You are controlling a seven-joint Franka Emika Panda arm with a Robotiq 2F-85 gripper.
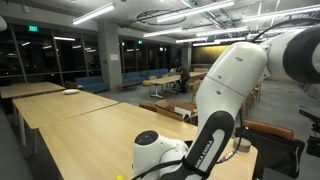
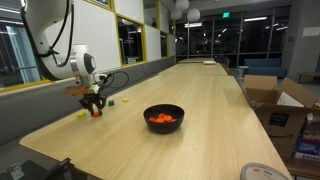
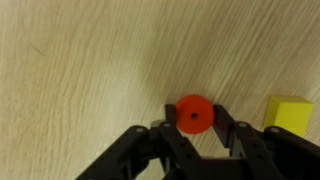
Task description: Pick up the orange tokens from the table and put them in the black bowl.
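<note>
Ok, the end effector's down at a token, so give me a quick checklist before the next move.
1. Token centred between the end effector fingers: ok.
2. Fingers firmly touching the token: ok.
3. Token flat on the table: ok.
4. Yellow block outside the fingers: ok.
5. Bowl upright, open side up: ok.

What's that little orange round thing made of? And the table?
The orange token looks like smooth matte plastic: even bright color, molded center dimple. The table seems pale wood or wood-look laminate, since fine grain streaks run across it.
</note>
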